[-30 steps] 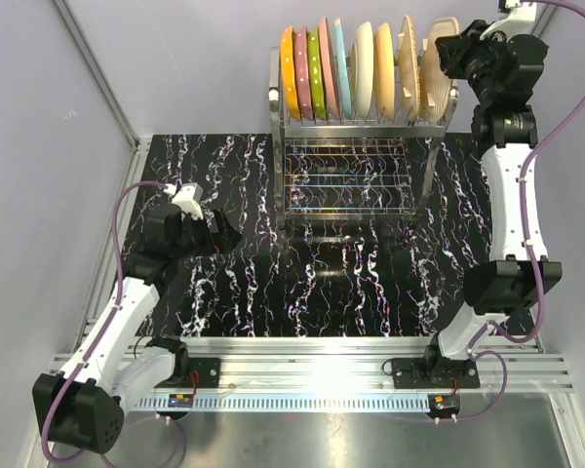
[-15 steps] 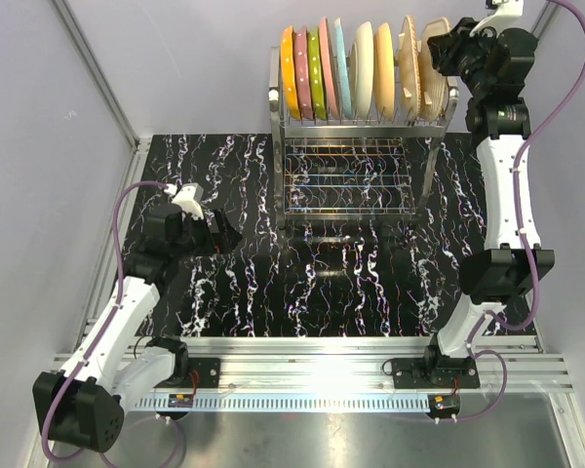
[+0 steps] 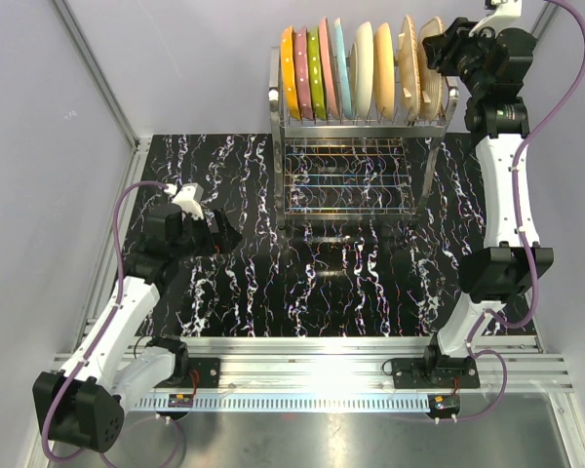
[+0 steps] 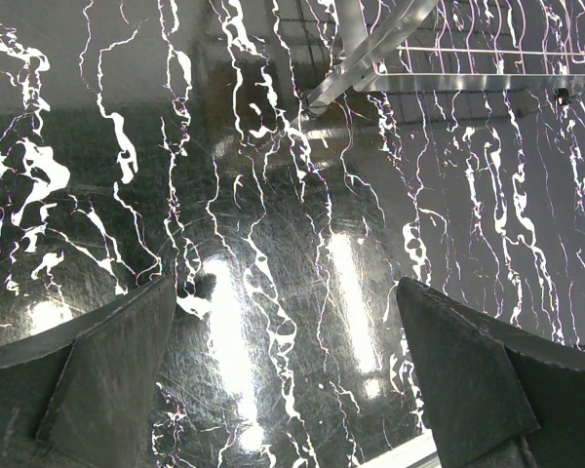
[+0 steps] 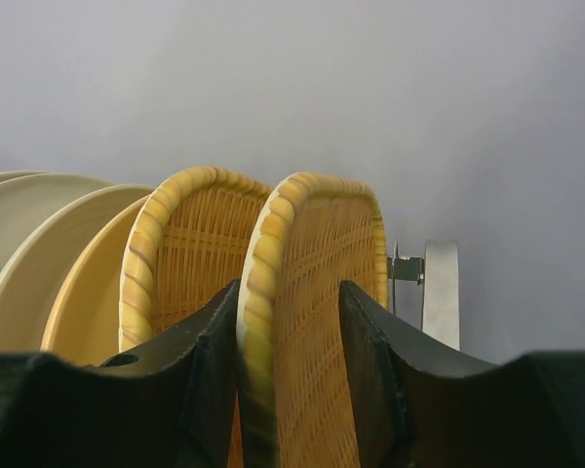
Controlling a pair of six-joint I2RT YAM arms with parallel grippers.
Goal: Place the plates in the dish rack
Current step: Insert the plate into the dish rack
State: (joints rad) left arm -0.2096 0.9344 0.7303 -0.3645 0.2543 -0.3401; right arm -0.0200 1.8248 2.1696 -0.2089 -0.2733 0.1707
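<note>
Inspection from the near side of the worktop [image 3: 322, 283]: the dish rack [image 3: 346, 180] stands at twelve o'clock. Its upper tier carries a full row of plates [image 3: 341, 73] on edge, running from orange at the eleven o'clock end to tan woven ones at the one o'clock end. No plate shows outside the rack in any view. The right tool [image 3: 437, 54] sits at the one o'clock end, astride the rim of the last woven plate [image 5: 312, 253]. Its jaws are partly apart, with a strip of weave showing between the rim and one finger, so it does not look clamped. That plate stands upright in its slot, just beside its woven neighbour [image 5: 180, 244]. The left tool [image 4: 285, 292] hangs low over bare worktop at nine o'clock, spread wide and holding nothing. Judgement: the step in hand is the let-go of the final plate, and loading looks all but complete. The next move calls for wider jaws and a straight withdrawal up along the plate's plane, without nudging either woven plate.
</note>
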